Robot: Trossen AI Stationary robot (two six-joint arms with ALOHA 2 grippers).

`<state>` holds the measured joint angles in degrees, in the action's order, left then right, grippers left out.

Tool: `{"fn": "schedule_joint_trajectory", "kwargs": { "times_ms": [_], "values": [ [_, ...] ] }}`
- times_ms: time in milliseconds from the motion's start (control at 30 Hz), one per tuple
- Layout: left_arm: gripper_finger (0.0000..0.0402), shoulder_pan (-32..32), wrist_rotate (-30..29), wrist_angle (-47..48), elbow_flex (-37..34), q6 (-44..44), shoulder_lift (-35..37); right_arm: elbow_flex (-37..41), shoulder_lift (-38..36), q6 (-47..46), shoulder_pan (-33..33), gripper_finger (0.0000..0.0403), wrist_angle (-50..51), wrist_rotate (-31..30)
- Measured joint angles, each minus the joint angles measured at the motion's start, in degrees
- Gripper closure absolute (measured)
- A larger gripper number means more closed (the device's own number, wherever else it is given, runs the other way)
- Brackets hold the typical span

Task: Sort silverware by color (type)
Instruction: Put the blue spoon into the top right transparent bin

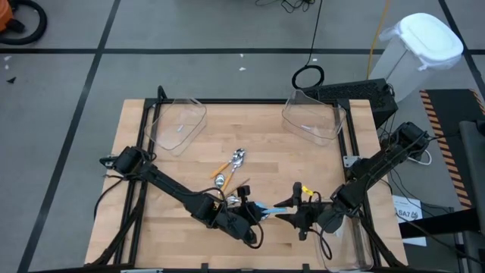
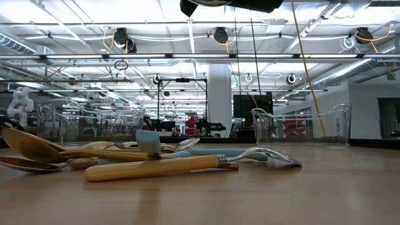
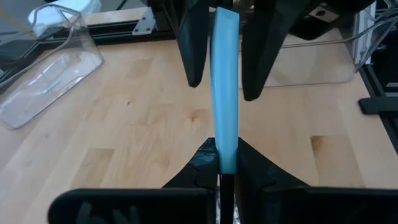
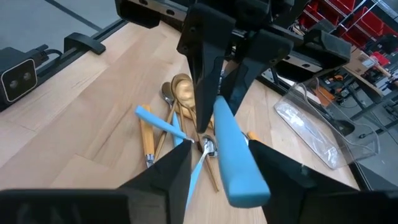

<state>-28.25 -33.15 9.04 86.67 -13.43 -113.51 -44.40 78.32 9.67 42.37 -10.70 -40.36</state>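
A light-blue-handled spoon (image 1: 267, 208) hangs in the air near the table's front edge, between my two grippers. My left gripper (image 3: 225, 149) is shut on it. The handle points away from that gripper toward my right gripper (image 3: 222, 90), whose open fingers stand on either side of the handle's free end (image 4: 242, 186); I cannot tell whether they touch it. More silverware lies in a loose pile (image 1: 231, 167) at mid table: gold spoons (image 4: 180, 90), orange-handled ones (image 2: 156, 167) and several blue-handled ones (image 4: 158, 121). My left gripper pinches the blue handle between its two fingers at the end nearest the bowl (image 3: 227, 163), and silver metal shows farther back between them. The fingers lie along the spoon, slanting down toward the table's right. The spoon is lifted clear, with its handle sticking out past the fingertips.
Clear plastic bins stand at the far left (image 1: 178, 121) and far right (image 1: 314, 114) of the table, and another at the near right (image 3: 323, 56). Bare wood lies between the pile and the bins. A black frame (image 1: 250, 100) runs around the tabletop.
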Motion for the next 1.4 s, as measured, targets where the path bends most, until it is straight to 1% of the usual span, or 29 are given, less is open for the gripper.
{"fn": "schedule_joint_trajectory", "kwargs": {
  "times_ms": [300,533,933,1300,1400],
  "values": [
    [0.0379,0.22,0.20,0.24,0.00,0.18,0.00,0.00,0.00,0.15,0.00,0.0289,-0.18,-0.02],
    [0.0379,0.20,0.61,0.31,0.00,0.24,0.00,0.02,0.00,0.25,0.00,0.0349,-0.17,-0.02],
    [0.0379,0.20,0.57,0.37,0.00,0.20,0.00,0.02,0.02,-0.13,0.00,0.0349,-0.17,0.00],
    [0.0313,0.22,-0.16,0.17,0.00,-0.34,0.02,0.02,0.02,-0.10,-0.02,0.0349,-0.18,-0.09],
    [0.0278,-0.20,-2.11,-0.13,0.00,1.10,0.02,0.02,0.02,-0.09,-0.02,0.0349,-0.20,-0.24]
  ]
}}
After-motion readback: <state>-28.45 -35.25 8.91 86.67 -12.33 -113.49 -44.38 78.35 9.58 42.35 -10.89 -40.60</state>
